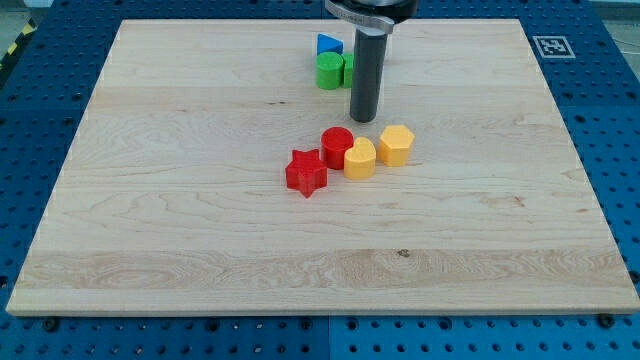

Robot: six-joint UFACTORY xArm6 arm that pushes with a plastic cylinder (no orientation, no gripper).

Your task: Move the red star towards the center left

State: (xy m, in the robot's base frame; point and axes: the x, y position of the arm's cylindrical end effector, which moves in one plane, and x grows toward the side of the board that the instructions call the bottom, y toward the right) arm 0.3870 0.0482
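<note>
Red star (306, 173) sits mid-board touching the red cylinder (338, 146) on its upper right, and my tip (363, 118) (just a bare rod, no pincer to open or shut) is probably up-right of it, so approach first, then shove leftward.

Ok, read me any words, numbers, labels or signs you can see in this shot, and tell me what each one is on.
No readable words or numbers anywhere.
Only sign: a black-and-white square marker on the blue surface beyond the wooden board, a coded pattern, not text.
The red star, the other blocks and my tip carry no labels.
</note>
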